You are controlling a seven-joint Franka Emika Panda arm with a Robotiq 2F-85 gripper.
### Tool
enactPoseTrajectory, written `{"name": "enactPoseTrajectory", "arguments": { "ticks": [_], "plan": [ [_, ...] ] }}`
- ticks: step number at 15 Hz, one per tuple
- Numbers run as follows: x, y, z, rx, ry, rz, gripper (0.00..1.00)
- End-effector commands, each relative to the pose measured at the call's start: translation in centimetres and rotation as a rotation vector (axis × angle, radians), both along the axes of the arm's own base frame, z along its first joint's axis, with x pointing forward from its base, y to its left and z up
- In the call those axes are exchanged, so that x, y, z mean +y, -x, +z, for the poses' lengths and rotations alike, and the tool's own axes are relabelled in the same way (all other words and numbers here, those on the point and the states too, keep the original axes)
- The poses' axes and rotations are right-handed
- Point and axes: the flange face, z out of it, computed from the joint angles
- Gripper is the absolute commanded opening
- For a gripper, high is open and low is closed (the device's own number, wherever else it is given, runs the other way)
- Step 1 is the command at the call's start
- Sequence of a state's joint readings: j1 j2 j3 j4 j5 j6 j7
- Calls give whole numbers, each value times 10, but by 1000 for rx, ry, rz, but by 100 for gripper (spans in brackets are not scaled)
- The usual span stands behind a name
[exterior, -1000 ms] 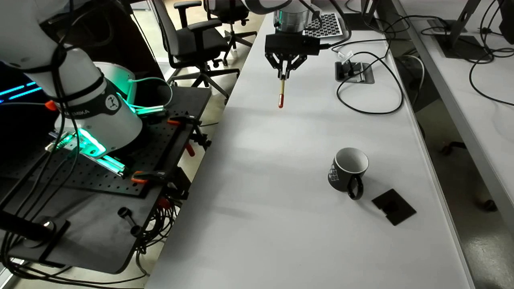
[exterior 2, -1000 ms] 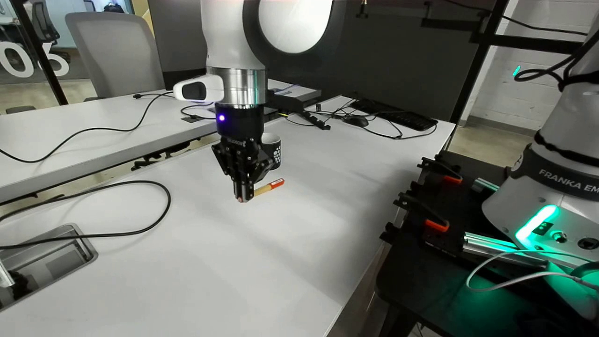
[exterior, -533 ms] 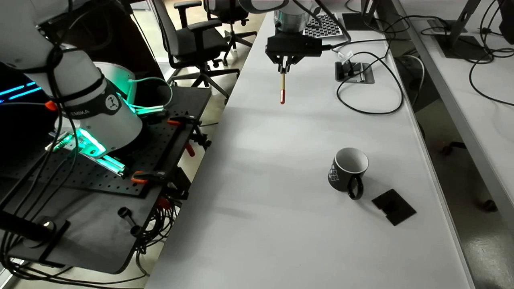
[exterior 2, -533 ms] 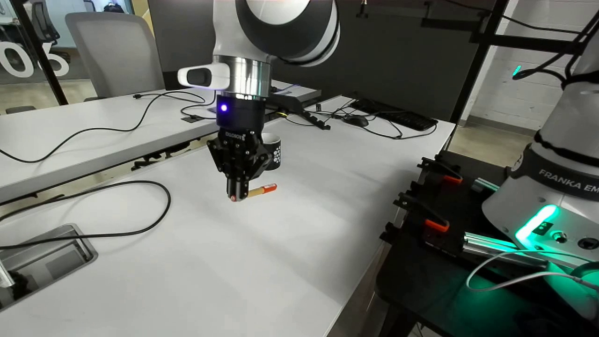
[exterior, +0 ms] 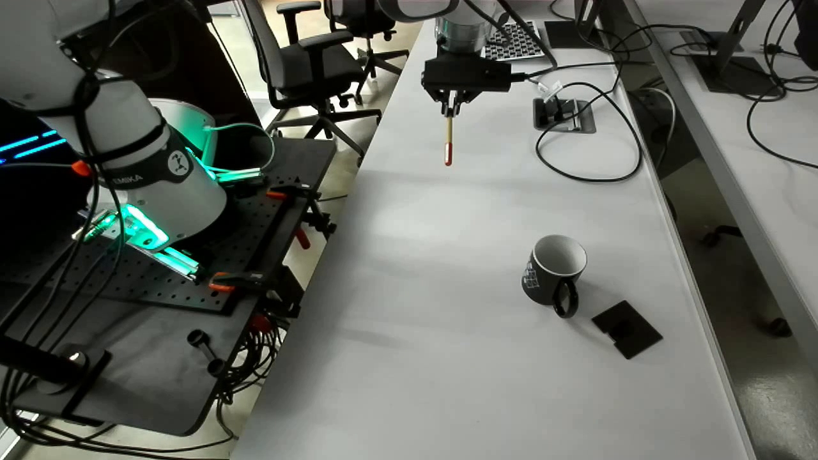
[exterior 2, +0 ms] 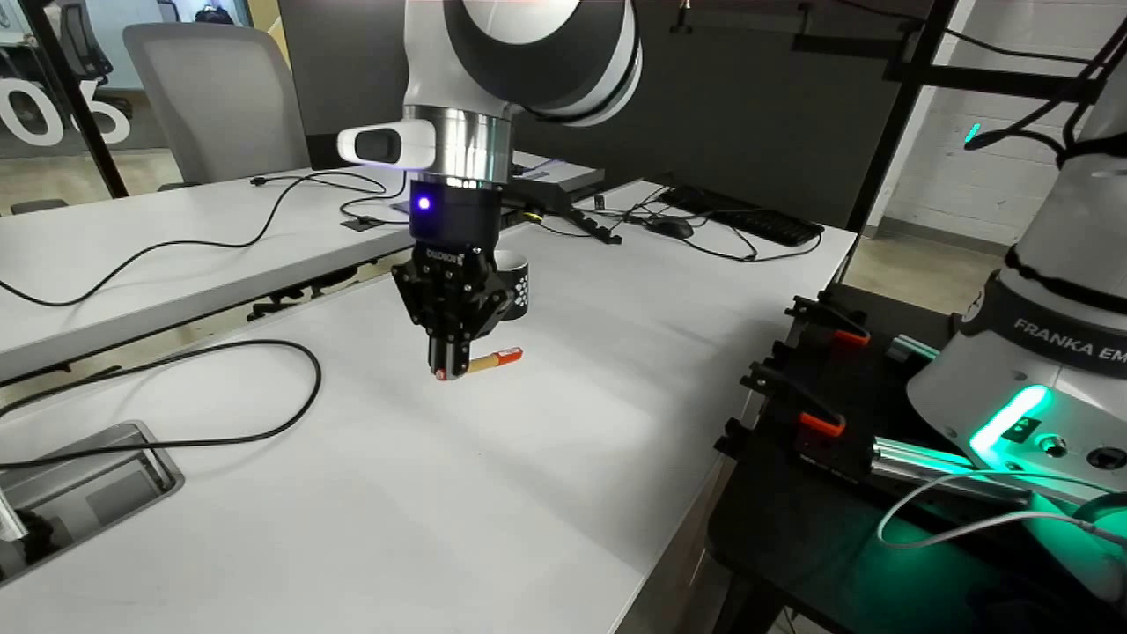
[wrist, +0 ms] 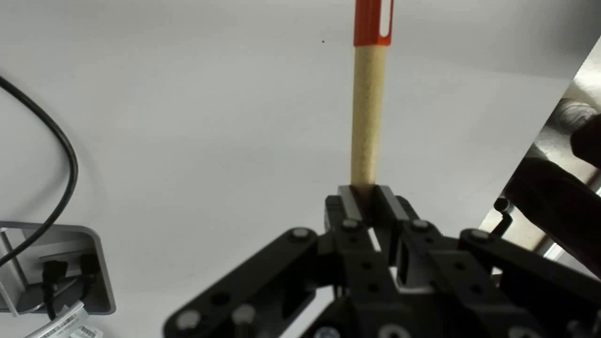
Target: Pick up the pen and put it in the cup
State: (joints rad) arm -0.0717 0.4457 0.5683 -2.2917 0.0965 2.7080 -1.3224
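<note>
Gripping the pen (wrist: 367, 112) near one end, the claw (wrist: 368, 199) has its two fingers (wrist: 390, 203) pressed against opposite sides of the pale shaft. Most of the pen sticks out past the fingers in the wrist view: bare wood, then a red section with a white mark, running out at the top of that view. No part of it touches the bench (exterior: 409, 358).

The cup (exterior: 543, 279) stands upright on the bench, black outside and pale within, with white print on its side and its handle on the side nearer a flat black pad (exterior: 631, 331). That pad lies just beside the cup, a strip of bench between them. The pen is outside the cup and well apart from it, though in an exterior view the claw covers part of the cup (exterior 2: 518, 286).

Near the claw, a black cable (wrist: 73, 164) curls across the bench past a recessed metal box (exterior 2: 123, 493). In an exterior view, a black keyboard (exterior 2: 744, 216) and a mouse (exterior 2: 671, 228) lie at the bench's far end. On a dark stand (exterior: 147, 345) alongside, the robot base (exterior: 185, 204) glows green.
</note>
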Motion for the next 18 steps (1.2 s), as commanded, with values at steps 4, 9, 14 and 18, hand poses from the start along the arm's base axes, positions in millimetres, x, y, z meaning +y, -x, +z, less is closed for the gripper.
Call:
{"name": "enactPoseTrajectory", "arguments": {
  "ticks": [4, 9, 14, 18],
  "plan": [
    [4, -13, 7, -74, -123, -94, 3],
    [3, -30, 31, -220, -300, -273, 3],
    [-15, -35, 43, -390, -461, -447, 3],
    [-38, -54, 49, -413, -459, -525, 3]
  ]
}}
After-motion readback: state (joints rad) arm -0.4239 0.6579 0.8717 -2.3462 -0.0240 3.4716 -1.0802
